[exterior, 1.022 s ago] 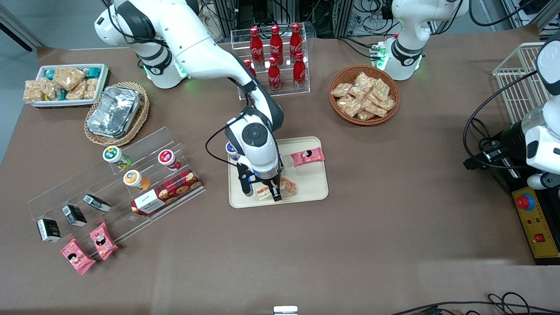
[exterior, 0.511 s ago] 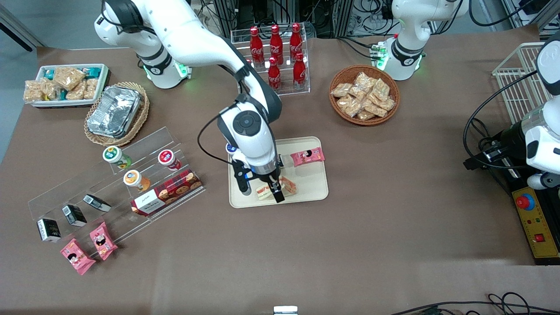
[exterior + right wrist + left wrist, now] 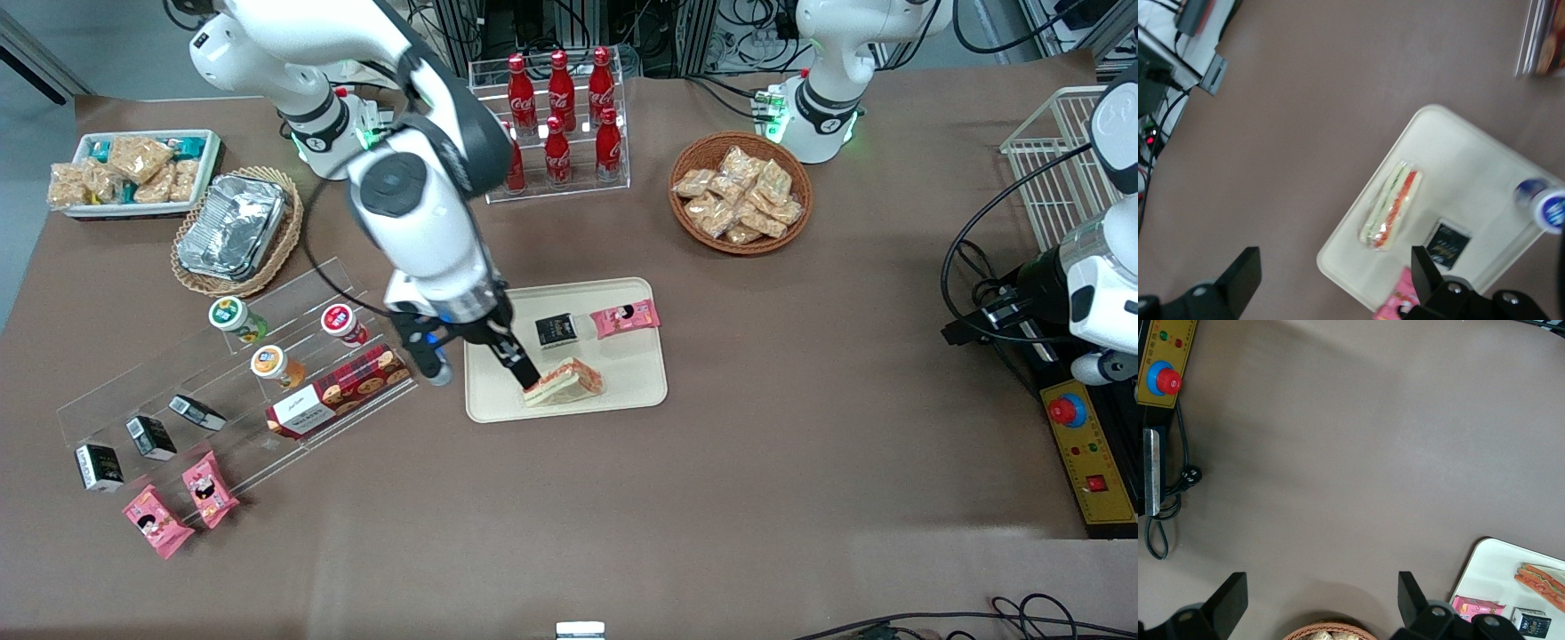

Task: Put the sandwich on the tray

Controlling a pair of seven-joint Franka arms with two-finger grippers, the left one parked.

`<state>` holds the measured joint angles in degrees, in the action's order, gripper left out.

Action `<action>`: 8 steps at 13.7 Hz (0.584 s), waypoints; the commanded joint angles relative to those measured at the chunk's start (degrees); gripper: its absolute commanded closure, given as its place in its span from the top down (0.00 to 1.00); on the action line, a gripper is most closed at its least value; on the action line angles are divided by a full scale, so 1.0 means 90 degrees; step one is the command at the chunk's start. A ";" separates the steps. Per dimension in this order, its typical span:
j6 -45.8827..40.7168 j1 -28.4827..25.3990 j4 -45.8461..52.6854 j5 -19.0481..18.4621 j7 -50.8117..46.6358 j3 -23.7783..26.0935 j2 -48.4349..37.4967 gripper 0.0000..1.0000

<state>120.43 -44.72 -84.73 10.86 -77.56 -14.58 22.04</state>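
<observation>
Sandwich (image 3: pixel 564 381) flat on tray (image 3: pixel 633 379), near edge closest to front cam, beside black pack (image 3: pixel 556 330) & pink packet (image 3: pixel 626 317). Tool (image 3: pixel 480 358) empty, fingers apart, raised over tray's working-arm end. Best to back off straight up, no clipping the wrap. Bottle partly hidden by arm; pack labels unreadable.

Counted: 1 sandwich (image 3: pixel 565 382), 1 tray (image 3: pixel 633 373), 6 cola btls (image 3: pixel 561 84) (one partly hidden by arm), 3 pink snack pkts (image 3: pixel 625 317), 4 small black cartons (image 3: pixel 556 331), 4 lidded cups (image 3: pixel 233 317), 2 wicker baskets (image 3: pixel 740 196), 1 cookie box (image 3: pixel 342 391). 1 gripper (image 3: pixel 484 380), fingers apart, was above tray's edge.
</observation>
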 commanded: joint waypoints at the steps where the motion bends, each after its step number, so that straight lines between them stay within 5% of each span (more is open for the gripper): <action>1: -0.0704 0.0484 -0.0205 0.0102 0.1582 0.0029 -0.0669 1.00; 6: -0.0988 0.1559 -0.1141 0.0014 0.4363 0.0038 -0.2075 1.00; 8: -0.1368 0.2173 -0.1133 -0.0345 0.5682 0.0077 -0.2194 1.00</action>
<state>109.70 -29.32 -91.25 10.00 -36.15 -14.85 5.77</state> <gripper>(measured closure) 0.000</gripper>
